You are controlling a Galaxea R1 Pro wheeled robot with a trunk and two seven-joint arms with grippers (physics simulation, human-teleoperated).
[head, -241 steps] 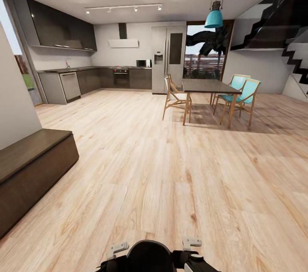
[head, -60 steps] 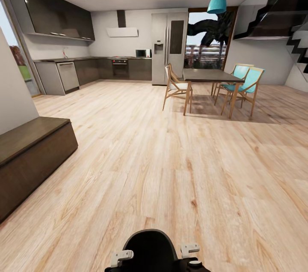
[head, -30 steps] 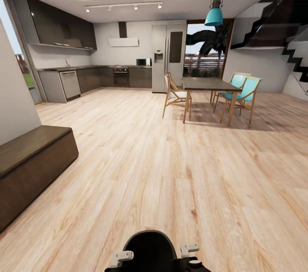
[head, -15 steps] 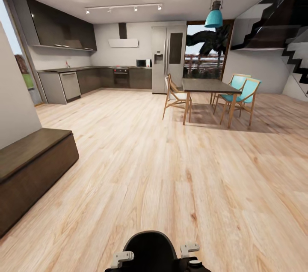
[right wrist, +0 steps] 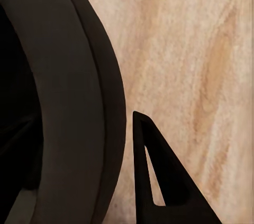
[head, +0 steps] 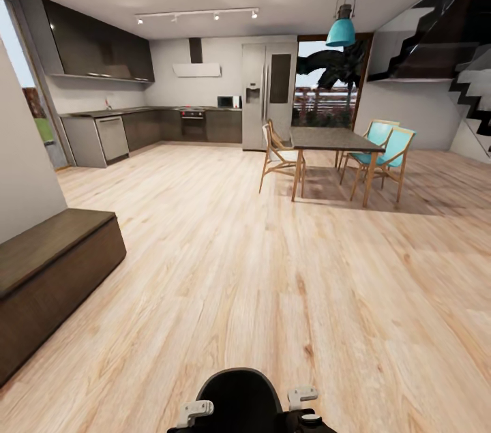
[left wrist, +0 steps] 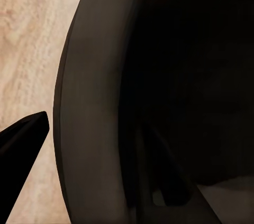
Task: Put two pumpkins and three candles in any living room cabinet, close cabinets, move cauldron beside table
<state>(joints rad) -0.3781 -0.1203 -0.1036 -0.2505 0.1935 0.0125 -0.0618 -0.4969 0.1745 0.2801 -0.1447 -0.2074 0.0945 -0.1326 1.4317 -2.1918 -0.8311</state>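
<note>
Head view looks over an open wood floor [head: 273, 283]. The cabinet [head: 48, 276], long, low and dark brown, sits at the left edge against a pale wall [head: 24, 174], its front flush and shut as far as it shows. It lies well ahead-left of the cauldron, whose black rounded top fills the bottom centre, with two small grey brackets [head: 194, 410] on either side of it.

Farther back on the right stands a dark-topped table [head: 331, 140] with wooden legs, a pale chair [head: 276, 153] on its left side and two teal chairs [head: 385, 150] on its right. A teal pendant lamp [head: 341, 27] hangs above it. A kitchen runs along the back left: dark cupboards [head: 95, 44], a steel fridge [head: 268, 93], an oven [head: 193, 123]. A staircase [head: 457, 44] rises at the far right.

In the left wrist view, one dark fingertip of the left gripper [left wrist: 21, 150] pokes in over the floor, beside the big dark curved rim of the cauldron. The second finger is hidden, so whether the jaws are apart or together cannot be told.

In the right wrist view, one dark wedge-shaped fingertip of the right gripper [right wrist: 159, 176] sits just beside the cauldron's curved rim [right wrist: 74, 113], floor behind it. Its jaw state also cannot be told.

Both grippers are close to the cauldron, well apart from the cabinet.
</note>
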